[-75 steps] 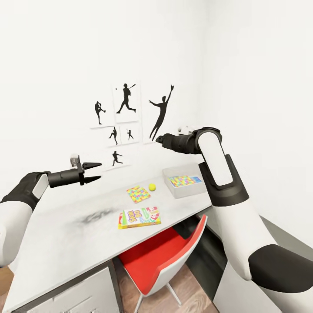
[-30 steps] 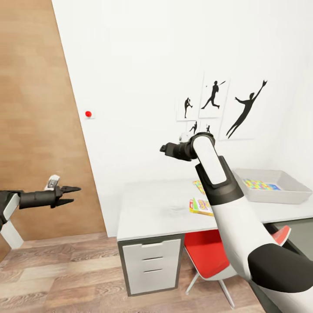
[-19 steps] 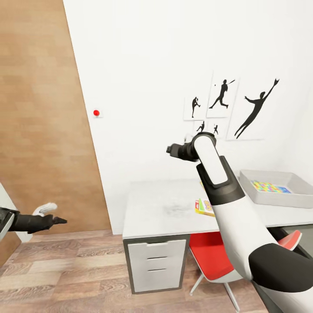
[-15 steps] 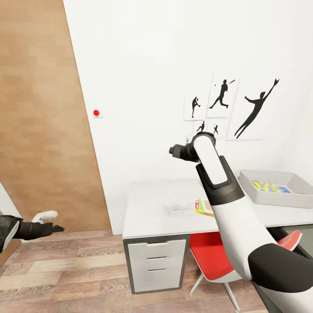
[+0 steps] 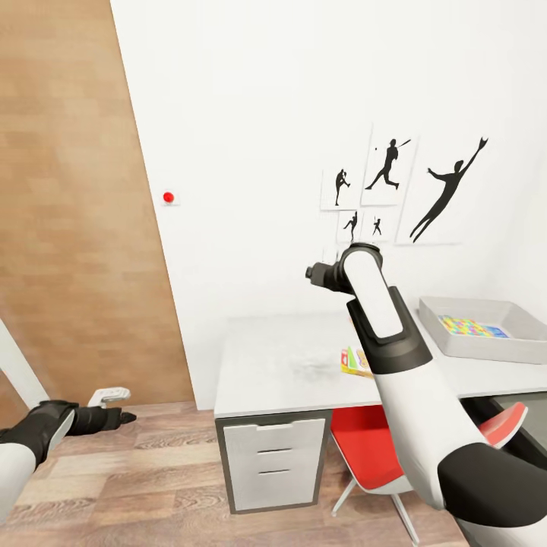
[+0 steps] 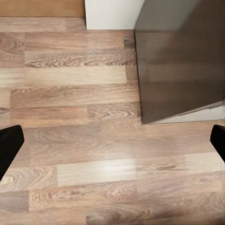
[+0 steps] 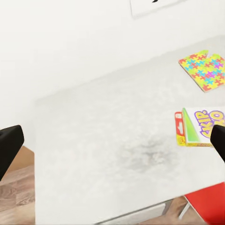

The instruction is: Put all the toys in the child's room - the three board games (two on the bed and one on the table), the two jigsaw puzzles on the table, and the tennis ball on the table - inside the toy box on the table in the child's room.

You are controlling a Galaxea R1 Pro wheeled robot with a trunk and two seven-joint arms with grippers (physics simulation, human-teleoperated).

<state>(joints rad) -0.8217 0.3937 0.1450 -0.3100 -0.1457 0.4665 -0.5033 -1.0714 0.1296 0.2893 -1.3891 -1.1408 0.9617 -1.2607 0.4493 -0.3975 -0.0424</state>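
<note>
Toys are split between the toy box (image 5: 524, 352) and the open tabletop (image 5: 281, 365). The grey bin sits at the tabletop's far right end, against the wall, and one jigsaw puzzle (image 5: 471, 327) already lies flat on its floor, so that item counts as done. The SKIP-BO board game (image 5: 354, 362) lies flat near the front edge, about midway along the tabletop, partly hidden behind the right forearm in the head view. In the right wrist view the same board game (image 7: 199, 126) shows with the second jigsaw puzzle (image 7: 205, 70) lying flat beyond it, nearer the wall and only a small gap from it. The tennis ball cannot be picked out.

The right gripper (image 5: 313, 273) is raised above the tabletop with the elbow bent, a carrying pose that keeps the arm clear of the toys rather than reaching for any of them. In the right wrist view its two fingertips (image 7: 9, 145) sit at opposite sides of the picture, spread wide with nothing between them. The left gripper (image 5: 125, 417) hangs low beside the robot, close to the wood floor (image 5: 129, 486) and well away from the tabletop, tucked out of the way. Its fingertips (image 6: 9, 147) are likewise wide apart over bare planks, holding nothing.

With both arms parked and the view turned toward the wall and its red button (image 5: 168, 197), this looks like travel, probably toward the games elsewhere, not a grasp.
</note>
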